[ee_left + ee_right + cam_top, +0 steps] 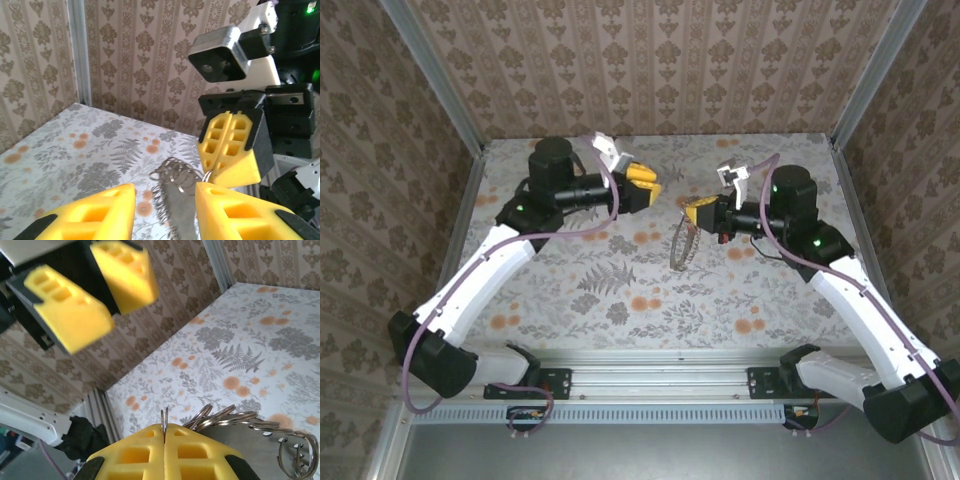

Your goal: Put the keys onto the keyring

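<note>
Keyring point(681, 247) in right claw point(696, 211) (pinched shut)

My left white-and-black arm point(480, 270) climbs from its base at the near edge and folds inward, with the wrist level and pointing right. Its yellow-fingered left gripper point(647, 183) stands parted, and I see a clear gap between the two fingertips in its wrist view. My right white-and-black arm point(865, 300) mirrors that pose, wrist pointing left. Its yellow-fingered right gripper point(698, 212) is pressed closed, pads flush together, pinching the thin dark metal keyring point(682, 247). The two grippers face each other, near but apart
</note>
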Robot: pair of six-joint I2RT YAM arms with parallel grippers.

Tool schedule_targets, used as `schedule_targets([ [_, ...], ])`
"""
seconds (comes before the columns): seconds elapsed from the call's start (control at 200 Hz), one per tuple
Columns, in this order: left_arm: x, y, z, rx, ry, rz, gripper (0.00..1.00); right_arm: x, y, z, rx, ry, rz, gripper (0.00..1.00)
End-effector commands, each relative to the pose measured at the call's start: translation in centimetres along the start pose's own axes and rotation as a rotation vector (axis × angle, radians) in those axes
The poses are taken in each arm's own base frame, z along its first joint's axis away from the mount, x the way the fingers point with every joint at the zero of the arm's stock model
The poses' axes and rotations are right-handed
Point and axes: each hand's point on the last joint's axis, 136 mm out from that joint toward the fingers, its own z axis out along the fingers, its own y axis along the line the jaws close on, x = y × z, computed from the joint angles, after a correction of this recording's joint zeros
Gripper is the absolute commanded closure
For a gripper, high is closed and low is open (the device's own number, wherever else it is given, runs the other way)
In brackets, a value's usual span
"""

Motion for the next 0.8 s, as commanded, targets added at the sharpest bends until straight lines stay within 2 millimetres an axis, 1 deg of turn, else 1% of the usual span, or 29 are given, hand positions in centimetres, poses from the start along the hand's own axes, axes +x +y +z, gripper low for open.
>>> schedule_targets([
  [0.0, 0.7, -1.1, -1.0, 0.056, 0.074, 0.008, 0.61, 1.5, -0.2, 0.0, 0.066, 0.133, -0.093, 1.00],
  [0.01, 0.8, -1.2, -1.0, 0.062, 0.079, 0.005, 0.61, 1.3, -0.1, 0.0, 0.068, 0.132, -0.105, 1.00],
  [0.025, 0.9, -1.2, -1.0, 0.069, 0.085, 0.003, 0.61, 2.0, -0.2, 0.1, 0.071, 0.164, -0.101, 1.00],
  [0.08, 1.1, -1.6, -0.9, 0.103, 0.105, -0.007, 0.61, 2.2, 0.2, 0.4, 0.069, 0.207, -0.131, 1.00],
  [0.21, 1.8, -2.3, -0.6, 0.165, 0.142, -0.038, 0.60, 2.1, 0.7, 0.9, 0.045, 0.253, -0.167, 1.00],
  [0.3, 2.2, -2.5, -0.5, 0.189, 0.156, -0.055, 0.59, 1.8, 1.0, 1.1, 0.030, 0.253, -0.181, 1.00],
  [0.465, 3.2, -2.9, -0.4, 0.223, 0.170, -0.074, 0.57, 1.6, 2.2, 1.2, -0.040, 0.244, -0.190, 1.00],
  [0.645, 4.2, -3.2, 0.3, 0.244, 0.195, -0.093, 0.58, 1.3, 2.9, 1.3, -0.090, 0.227, -0.182, 1.00],
  [0.795, 4.7, -3.0, 1.1, 0.242, 0.204, -0.104, 0.58, 1.2, 3.5, 1.4, -0.124, 0.208, -0.169, 1.00],
])
